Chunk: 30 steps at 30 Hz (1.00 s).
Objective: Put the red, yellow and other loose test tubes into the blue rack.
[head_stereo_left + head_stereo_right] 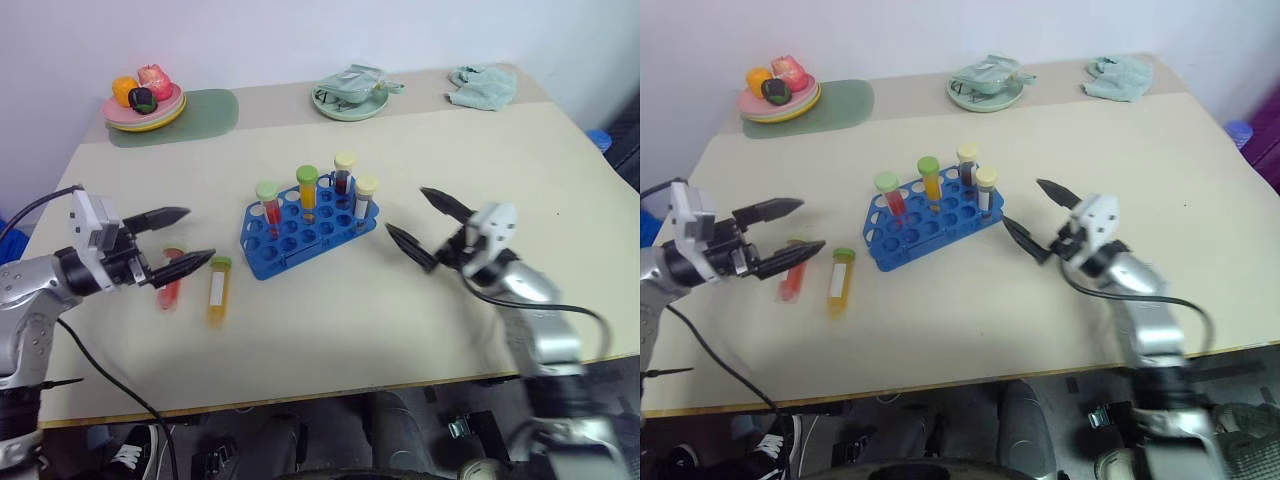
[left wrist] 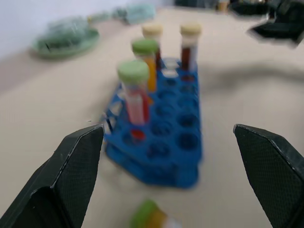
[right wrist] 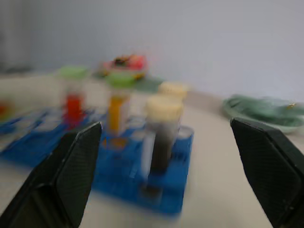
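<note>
So far we count 4 capped tubes upright in the bright blue plastic grid rack [image 1: 305, 232]; 2 loose tubes, red [image 1: 170, 285] and yellow-orange [image 1: 217, 290], lie left of it. Our left gripper [image 1: 183, 240] and right gripper [image 1: 418, 221] gape empty.

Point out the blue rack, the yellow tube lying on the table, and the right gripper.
blue rack [image 1: 300, 238]: left eye view, on its holed top.
yellow tube [image 1: 217, 290]: left eye view, on its white label, mid-body.
right gripper [image 1: 412, 224]: left eye view, midway between its open fingertips.
</note>
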Motion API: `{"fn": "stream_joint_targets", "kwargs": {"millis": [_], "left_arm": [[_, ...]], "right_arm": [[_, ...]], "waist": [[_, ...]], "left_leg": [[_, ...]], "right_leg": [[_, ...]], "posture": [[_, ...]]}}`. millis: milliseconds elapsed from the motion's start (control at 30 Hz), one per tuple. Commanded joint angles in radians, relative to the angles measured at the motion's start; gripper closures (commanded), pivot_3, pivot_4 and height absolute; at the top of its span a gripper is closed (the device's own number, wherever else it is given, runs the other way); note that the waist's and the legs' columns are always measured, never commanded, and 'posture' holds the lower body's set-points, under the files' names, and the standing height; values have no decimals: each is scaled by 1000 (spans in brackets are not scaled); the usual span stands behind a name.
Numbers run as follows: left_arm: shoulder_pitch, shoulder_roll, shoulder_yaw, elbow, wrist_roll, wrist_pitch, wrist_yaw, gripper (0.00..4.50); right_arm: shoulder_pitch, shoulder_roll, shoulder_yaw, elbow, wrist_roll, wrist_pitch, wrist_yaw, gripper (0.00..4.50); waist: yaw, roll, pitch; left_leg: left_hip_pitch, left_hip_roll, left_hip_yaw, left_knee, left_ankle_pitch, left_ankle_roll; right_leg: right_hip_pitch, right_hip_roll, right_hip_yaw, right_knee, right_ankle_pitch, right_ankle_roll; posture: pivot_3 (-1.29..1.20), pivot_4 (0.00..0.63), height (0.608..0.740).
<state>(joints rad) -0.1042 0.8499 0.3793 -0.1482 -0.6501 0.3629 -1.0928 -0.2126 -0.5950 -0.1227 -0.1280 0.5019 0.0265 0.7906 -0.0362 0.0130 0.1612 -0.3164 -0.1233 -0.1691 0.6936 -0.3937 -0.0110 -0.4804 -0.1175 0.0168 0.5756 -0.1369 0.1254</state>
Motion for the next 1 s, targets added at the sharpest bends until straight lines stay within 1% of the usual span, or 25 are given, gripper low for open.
{"fn": "stream_joint_targets", "kwargs": {"millis": [33, 67, 167, 233, 267, 333, 467, 500, 600, 633, 700, 767, 833, 1000], "left_arm": [[41, 46, 54, -104, -14, 83, 60, 0], [60, 48, 56, -153, -3, 99, 92, 0], [99, 55, 53, -296, -19, 226, 216, 0], [106, 54, 53, -407, -28, 384, 373, 0], [100, 43, 49, -455, -30, 424, 433, 0], [84, 37, 57, -521, -103, 566, 521, 0], [67, 50, 46, -636, -134, 735, 653, 0], [55, 52, 33, -660, -120, 794, 708, 0], [-10, 4, 22, -678, -118, 956, 839, 0], [-44, -31, 18, -679, -120, 1020, 878, 0], [-107, -78, -6, -680, -107, 1140, 930, 0], [-157, -123, -25, -672, -97, 1213, 953, 0], [-187, -201, -19, -602, -129, 1246, 1005, 0], [-216, -195, -84, -496, -205, 1251, 1086, 0]], "right_arm": [[-27, -118, -77, -148, 162, 155, 92, 80], [-42, -158, -96, -169, 204, 203, 116, 80], [-90, -244, -121, -204, 309, 320, 178, 80], [-120, -294, -123, -215, 364, 384, 239, 80], [-133, -315, -117, -219, 374, 400, 276, 80], [-158, -341, -104, -219, 387, 429, 329, 80], [-181, -361, -79, -210, 377, 451, 412, 80], [-184, -360, -77, -205, 377, 458, 425, 80], [-190, -354, -74, -202, 378, 477, 442, 80], [-185, -354, -73, -206, 376, 478, 451, 80], [-181, -349, -71, -211, 372, 482, 457, 80], [-182, -344, -68, -216, 366, 484, 458, 80], [-186, -342, -66, -219, 365, 488, 457, 80], [-190, -349, -63, -236, 368, 501, 455, 80]], "waist": [[0, 0, 0], [2, 0, 0], [11, -1, 1], [23, -2, 1], [27, -3, 2], [37, -3, 2], [48, -5, 3], [49, -5, 3], [51, -5, 3], [51, -5, 3], [52, -6, 3], [51, -7, 3], [51, -7, 3], [49, -8, 4]], "left_leg": [[2, 0, 1, 0, 0, 0], [3, 0, 1, -1, 0, 0], [5, 1, 2, -1, -1, 2], [7, 1, 3, -1, -2, 3], [7, 1, 3, -2, -2, 3], [8, 1, 3, -2, -2, 3], [8, 1, 3, -2, -2, 3], [8, 1, 3, -2, -2, 3], [8, 1, 3, -2, -2, 3], [9, 1, 3, -2, -2, 3], [11, 1, 3, -2, -2, 3], [11, 1, 3, -2, -2, 3], [11, 1, 3, -2, -2, 2], [11, 1, 3, -2, -3, 1]], "right_leg": [[1, 0, 1, 0, 0, 0], [2, 0, 1, -2, 0, 0], [5, 0, 2, -4, 0, 0], [7, 0, 2, -6, 0, 0], [8, 0, 2, -7, 0, 0], [9, 1, 2, -9, 0, 1], [10, 0, 2, -10, 0, 1], [10, 0, 2, -10, 0, 1], [10, 0, 2, -10, 1, 1], [11, 0, 2, -10, 1, 1], [13, 0, 2, -11, 1, 1], [14, 0, 2, -11, 1, 1], [14, 0, 2, -12, 1, 1], [13, 1, 2, -11, 1, 1]], "posture": [[0, 150, 740], [0, 150, 740], [0, 150, 740], [0, 150, 740], [0, 150, 740], [0, 150, 740], [0, 150, 740], [0, 150, 740], [0, 150, 740], [0, 150, 740], [0, 150, 740], [0, 150, 740], [0, 150, 740], [0, 150, 740]]}}
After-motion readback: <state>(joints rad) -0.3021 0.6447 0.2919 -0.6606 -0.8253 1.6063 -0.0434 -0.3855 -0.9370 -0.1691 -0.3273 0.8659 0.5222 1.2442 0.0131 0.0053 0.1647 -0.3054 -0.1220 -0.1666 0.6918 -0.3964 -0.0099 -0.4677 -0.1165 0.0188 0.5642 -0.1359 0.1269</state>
